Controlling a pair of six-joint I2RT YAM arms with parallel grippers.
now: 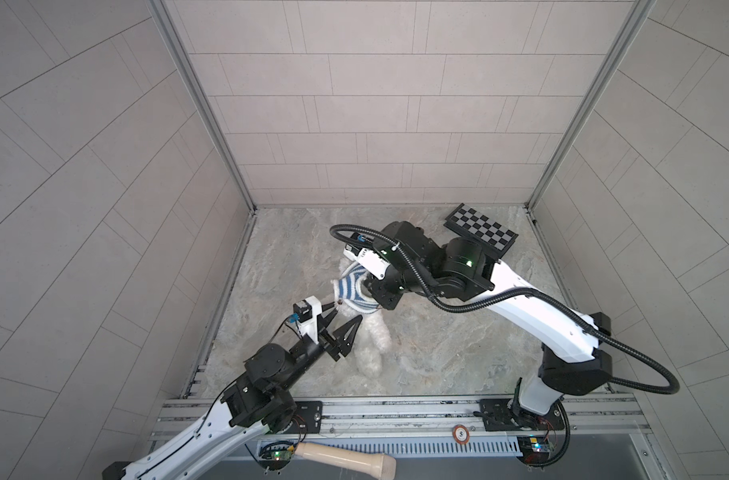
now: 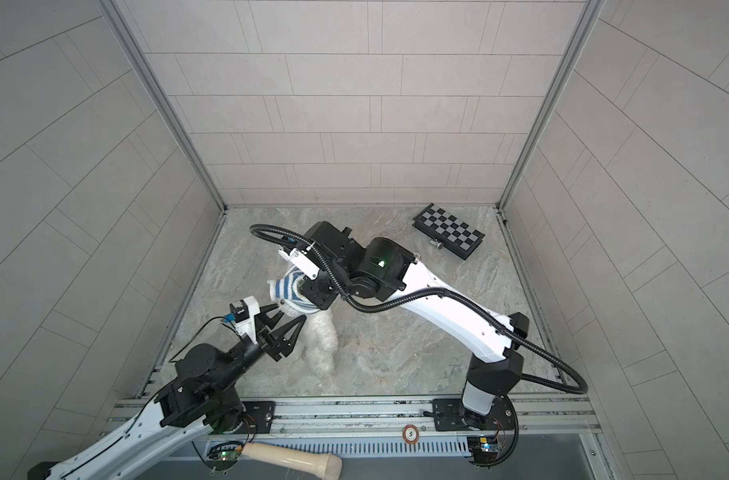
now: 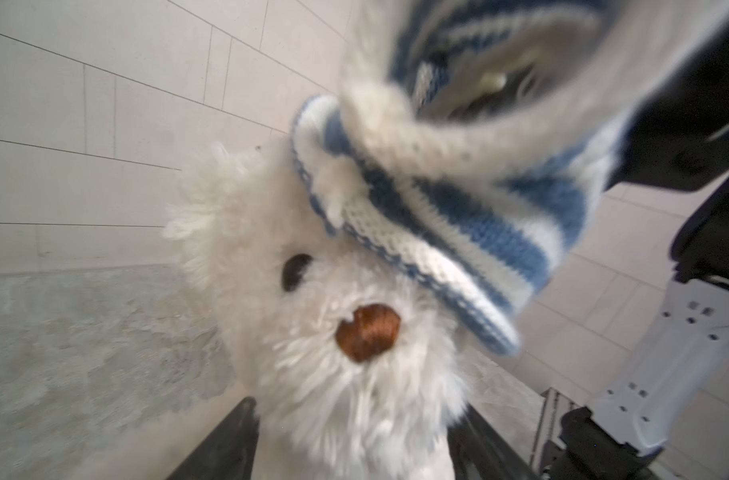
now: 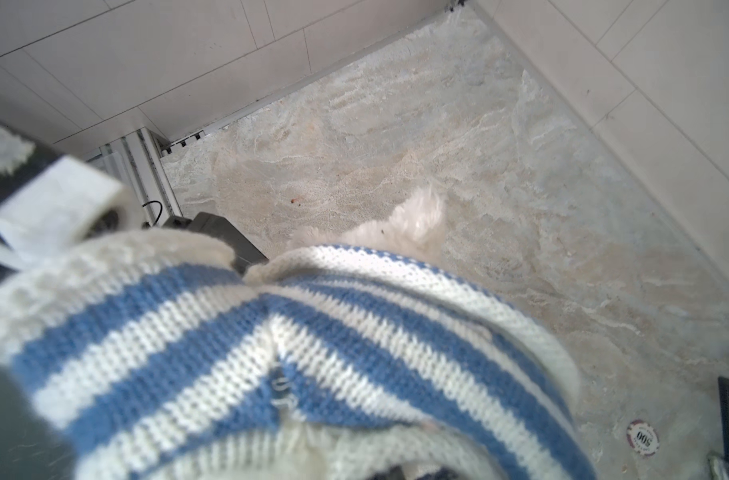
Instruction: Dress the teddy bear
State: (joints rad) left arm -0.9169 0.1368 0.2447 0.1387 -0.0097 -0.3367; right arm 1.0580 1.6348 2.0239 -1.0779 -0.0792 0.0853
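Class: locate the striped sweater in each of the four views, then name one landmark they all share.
A top view: striped sweater near centre, on the head of the teddy bear.
A top view: sweater left of centre.
Left wrist: sweater upper right, over the bear's head.
Right wrist: sweater fills the lower foreground.
Shared landmark: the bear's white fur.

The teddy bear [image 3: 333,395] between the fingers of the left claw [image 1: 347,312] has long, shaggy cream plush, a glossy black bead eye [image 3: 295,272] and a brown nose [image 3: 368,332] of shiny stitched thread. The striped shirt [image 4: 271,353] bunched at the right claw [image 1: 367,289] is a chunky matt knit in blue and white, its stitches plain to see. Both claws are matt black plastic, and behind them sit glossy white arm shells [image 1: 533,307]. Beneath the claws the worktop [image 1: 437,345] looks like smooth marbled stone, edged by brushed metal rails [image 1: 396,409].
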